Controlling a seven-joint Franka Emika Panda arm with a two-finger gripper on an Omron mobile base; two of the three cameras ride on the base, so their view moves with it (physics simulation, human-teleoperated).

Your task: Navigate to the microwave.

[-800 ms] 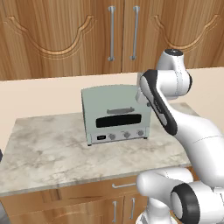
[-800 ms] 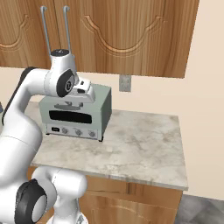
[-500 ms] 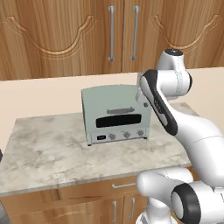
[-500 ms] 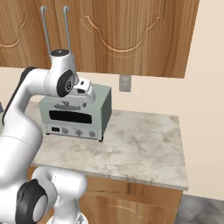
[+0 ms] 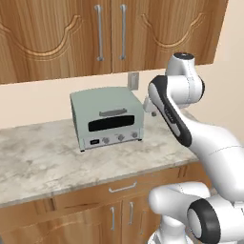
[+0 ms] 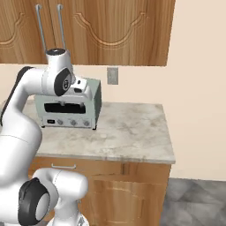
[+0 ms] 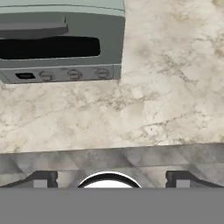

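1. Sitting on a marble countertop (image 5: 43,162), a small pale grey-green toaster oven (image 5: 106,118) serves as the landmark; it has a dark window, a handle above the window and three knobs along its lower front.
2. Above the toaster oven hang wooden wall cabinets (image 5: 57,38) with two long vertical metal handles (image 5: 99,32).
3. On the beige wall behind the toaster oven, just past its right rear corner, is a pale wall outlet (image 6: 112,75).
4. Below the countertop under the toaster oven are wooden base cabinets (image 5: 95,209) with small metal pulls.
5. The white robot arm (image 5: 183,109) rises to the right of the toaster oven in the left base view, its upper joints level with the oven's top.
6. From the right base view, the arm's wrist sits in front of the toaster oven's upper right part, and the countertop ends in an open edge well to the right of the oven.
7. In the hand view, the toaster oven fills the upper left, and the gripper (image 7: 109,177) shows two dark fingertips (image 7: 41,178) set wide apart, holding nothing, over the countertop's front edge.
8. No wide black microwave can be made out near the toaster oven, so I cannot tell where it is.
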